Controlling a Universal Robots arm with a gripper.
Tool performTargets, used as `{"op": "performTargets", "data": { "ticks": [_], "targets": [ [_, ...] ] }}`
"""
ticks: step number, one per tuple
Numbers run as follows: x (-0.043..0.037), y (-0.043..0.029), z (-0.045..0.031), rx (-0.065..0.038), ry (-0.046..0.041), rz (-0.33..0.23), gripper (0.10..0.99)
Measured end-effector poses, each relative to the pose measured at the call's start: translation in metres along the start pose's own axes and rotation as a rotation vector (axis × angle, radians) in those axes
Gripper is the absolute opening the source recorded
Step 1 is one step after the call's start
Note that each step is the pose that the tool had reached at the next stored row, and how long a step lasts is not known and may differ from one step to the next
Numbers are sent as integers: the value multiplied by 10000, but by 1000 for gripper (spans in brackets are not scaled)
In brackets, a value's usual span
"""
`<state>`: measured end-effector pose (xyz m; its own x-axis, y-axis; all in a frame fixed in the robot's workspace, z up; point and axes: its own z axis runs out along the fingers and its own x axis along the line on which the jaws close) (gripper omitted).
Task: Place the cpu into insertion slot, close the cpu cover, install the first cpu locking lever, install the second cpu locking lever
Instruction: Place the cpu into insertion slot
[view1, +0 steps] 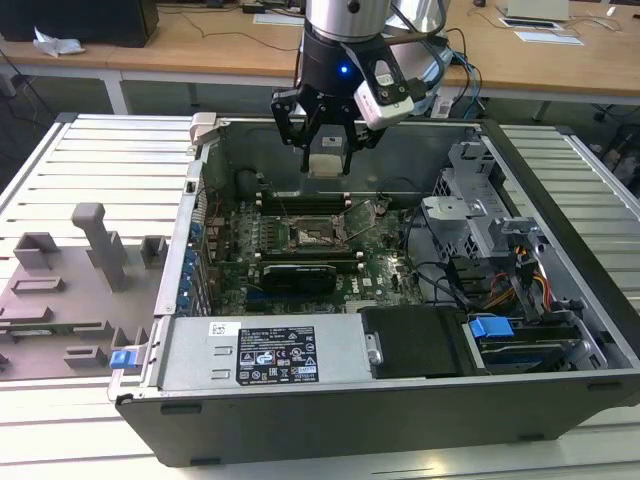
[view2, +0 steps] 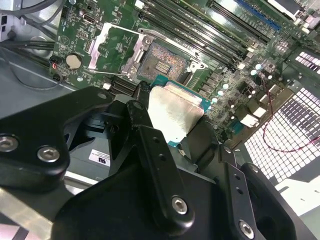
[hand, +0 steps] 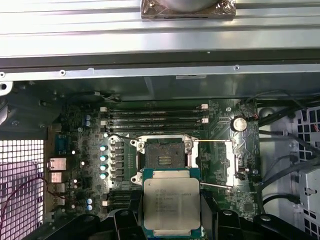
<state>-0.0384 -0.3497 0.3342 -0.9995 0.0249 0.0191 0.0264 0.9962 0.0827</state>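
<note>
My gripper (view1: 328, 158) hangs above the open computer case, shut on the cpu (view1: 328, 163). In both wrist views the cpu (hand: 171, 202) (view2: 176, 111) is a square chip with a pale metal top, pinched at two opposite edges between black fingers (view2: 141, 120). It floats above the motherboard, apart from the insertion slot (hand: 162, 157) (view2: 165, 62) (view1: 317, 237). The slot lies bare, its contact grid showing. The cpu cover (hand: 216, 161) (view2: 113, 52) is swung open beside the slot. A thin locking lever (hand: 216, 185) sticks out past the cover, and one lever (view1: 372, 213) stands raised in the exterior view.
Long black memory slots (hand: 155, 116) run on the far side of the socket. The case wall (view1: 400, 150) rises behind it. A drive cage (view1: 480, 215) with cables is on the exterior view's right, a power supply (view1: 265, 355) at the front, and a grey fixture plate (view1: 70, 290) outside the case.
</note>
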Motion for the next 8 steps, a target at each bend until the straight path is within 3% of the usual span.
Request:
{"op": "performTargets", "data": {
  "ticks": [8],
  "targets": [
    [-1, -4, 44, 0, 1, 0, 541]
  ]
}}
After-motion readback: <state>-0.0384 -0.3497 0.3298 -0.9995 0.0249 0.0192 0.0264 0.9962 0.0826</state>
